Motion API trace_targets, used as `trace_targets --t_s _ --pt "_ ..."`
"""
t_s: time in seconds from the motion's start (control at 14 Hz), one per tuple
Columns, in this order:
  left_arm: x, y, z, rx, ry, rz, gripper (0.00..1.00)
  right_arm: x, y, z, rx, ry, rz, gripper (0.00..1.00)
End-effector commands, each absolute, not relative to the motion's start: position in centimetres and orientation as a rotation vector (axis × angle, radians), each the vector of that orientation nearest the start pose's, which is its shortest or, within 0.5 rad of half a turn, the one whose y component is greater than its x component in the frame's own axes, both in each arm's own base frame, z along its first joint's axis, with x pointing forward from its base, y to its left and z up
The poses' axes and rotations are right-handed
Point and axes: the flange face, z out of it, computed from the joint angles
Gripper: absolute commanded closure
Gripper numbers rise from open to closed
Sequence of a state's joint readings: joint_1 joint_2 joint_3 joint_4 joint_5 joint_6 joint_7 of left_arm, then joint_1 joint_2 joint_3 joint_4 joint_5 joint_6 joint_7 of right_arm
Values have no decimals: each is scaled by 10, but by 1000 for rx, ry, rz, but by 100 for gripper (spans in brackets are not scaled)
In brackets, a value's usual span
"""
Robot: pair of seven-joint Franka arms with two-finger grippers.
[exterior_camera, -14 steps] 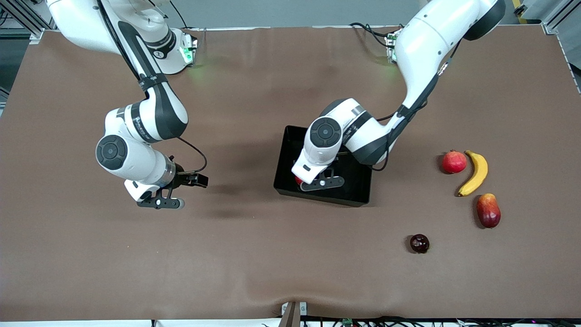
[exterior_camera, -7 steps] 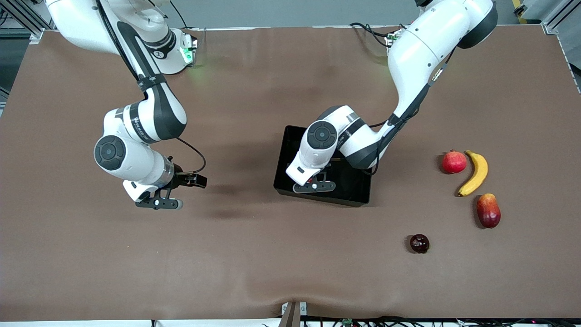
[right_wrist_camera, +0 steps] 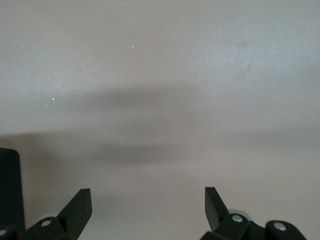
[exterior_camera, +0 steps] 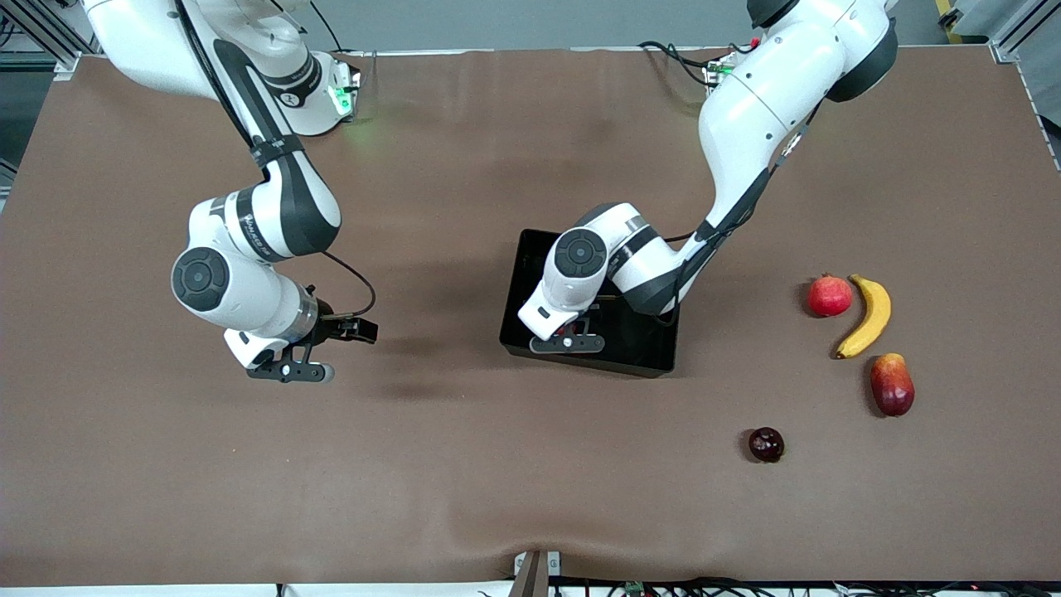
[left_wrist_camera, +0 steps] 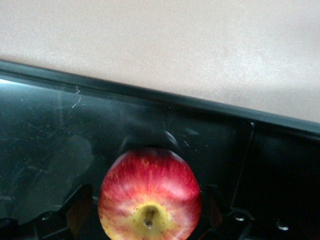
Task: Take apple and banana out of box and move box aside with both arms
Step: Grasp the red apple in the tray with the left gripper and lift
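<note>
Over the box (exterior_camera: 642,344), the left gripper (exterior_camera: 569,342) has its open fingers astride the apple (left_wrist_camera: 149,197), stem end facing the wrist camera, just above the box floor near the wall nearest the front camera. Toward the left arm's end lies the banana (exterior_camera: 867,316), long axis running nearer-to-farther, beside the pomegranate (exterior_camera: 830,296). Spread wide, the right gripper (exterior_camera: 292,371) waits over bare table (exterior_camera: 414,481).

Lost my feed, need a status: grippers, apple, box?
Left gripper low inside the box, fingers astride the apple. Right gripper open, waiting over bare table. Banana not yet boxed. Nothing obstructing.
</note>
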State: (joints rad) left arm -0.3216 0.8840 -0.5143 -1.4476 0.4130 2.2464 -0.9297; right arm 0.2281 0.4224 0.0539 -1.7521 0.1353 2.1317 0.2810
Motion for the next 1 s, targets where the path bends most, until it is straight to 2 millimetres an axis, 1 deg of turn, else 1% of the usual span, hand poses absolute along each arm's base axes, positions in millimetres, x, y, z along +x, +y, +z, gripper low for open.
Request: trace_targets --t_s 0.0,0.07,0.14,0.21,0.29,0.43,0.57,0.64,0.79,0.86,0.93 --pt "546 -482 201 -3212 33 -10 0 620 176 328 -3014 112 118 0" --pt "547 -482 200 -3217 33 -15 0 620 177 328 -3015 112 119 0" --pt "547 -482 197 -3218 30 -11 4 619 180 328 -3014 106 119 0" --pt "547 -482 198 -3218 30 -14 13 619 181 329 -3013 108 118 0" --pt "547 -482 198 -3219 32 -13 28 619 181 329 -3013 108 118 0" --pt "547 -482 198 -3220 26 -11 67 619 181 329 -3014 108 120 0" --pt "546 -486 203 -3226 10 -19 94 619 180 329 -3014 111 120 0" --pt "546 -486 208 -3223 11 -26 98 619 180 329 -3014 111 120 0" --pt "549 -484 223 -3216 4 -39 100 619 180 329 -3014 111 120 0" --pt "552 -480 234 -3201 -5 -40 100 619 180 329 -3014 111 120 0" --pt "556 -474 251 -3191 -17 -49 100 619 179 329 -3013 113 120 0"
